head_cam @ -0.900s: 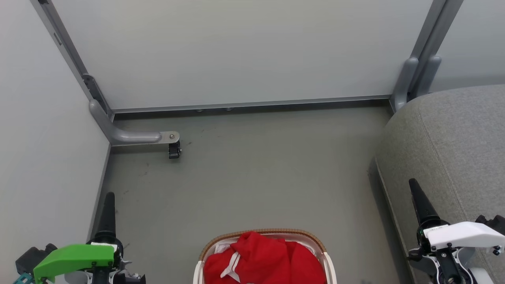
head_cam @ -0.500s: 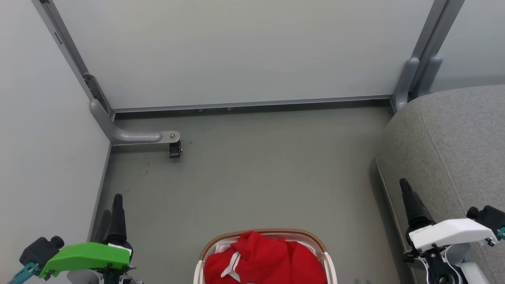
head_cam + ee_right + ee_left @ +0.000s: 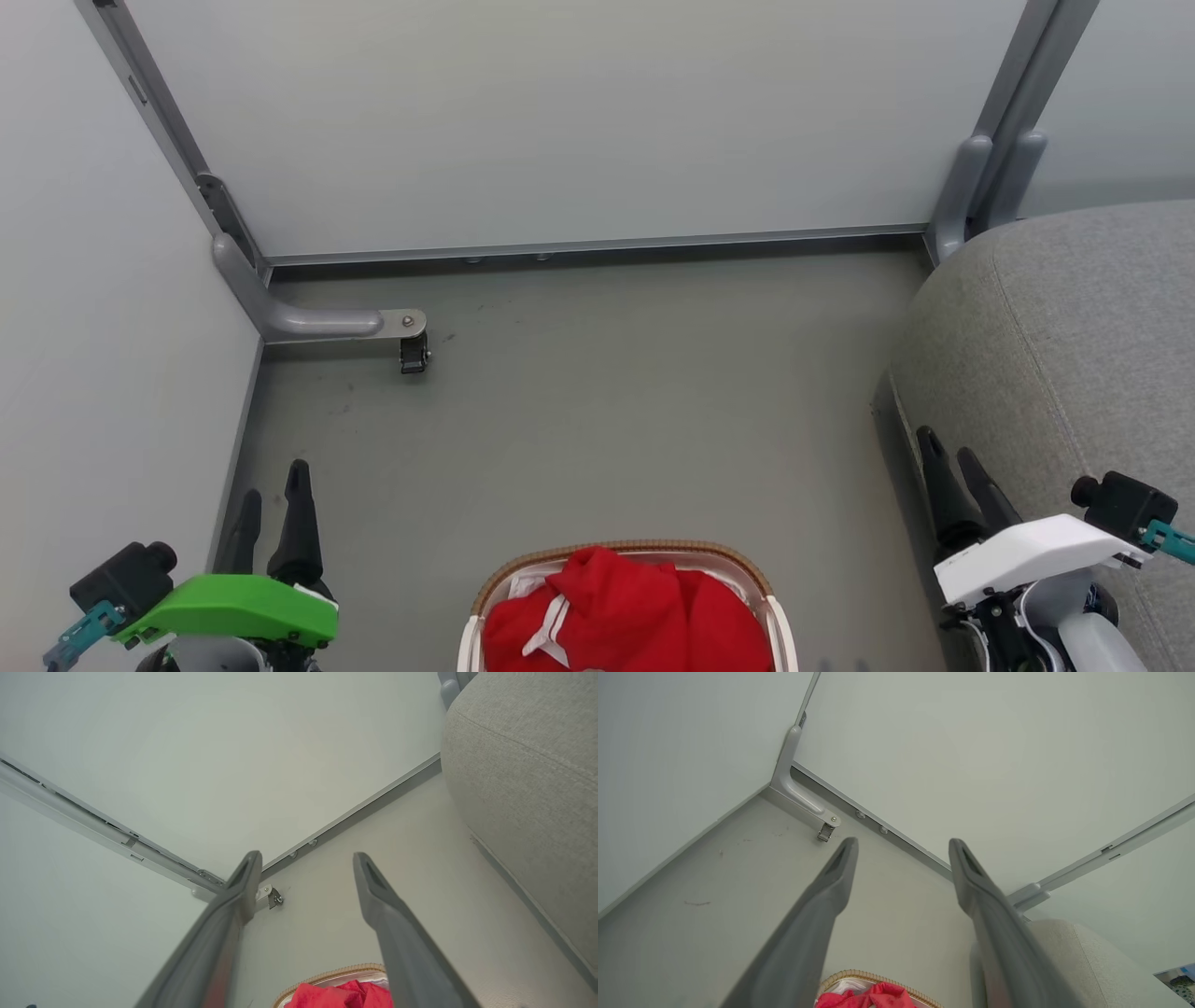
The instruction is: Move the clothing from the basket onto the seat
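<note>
Red clothing with white trim is piled in the white basket, which has a tan woven rim, at the bottom middle of the head view. The big grey seat stands at the right. My left gripper is open at the lower left, apart from the basket. At the lower right, beside the seat's front edge, my right gripper is open too. Both hold nothing. The left wrist view shows the open left gripper, the clothing and the seat; the right wrist view shows the right gripper, the clothing and the seat.
Pale partition walls close the space at the back and left. A grey bracket foot with a small caster juts from the back-left corner. Grey floor lies between the basket and the walls.
Both grippers have turned inward toward the basket. The left has shifted right and the right has shifted left. Each now shows two separate fingers. The clothing has not moved.
</note>
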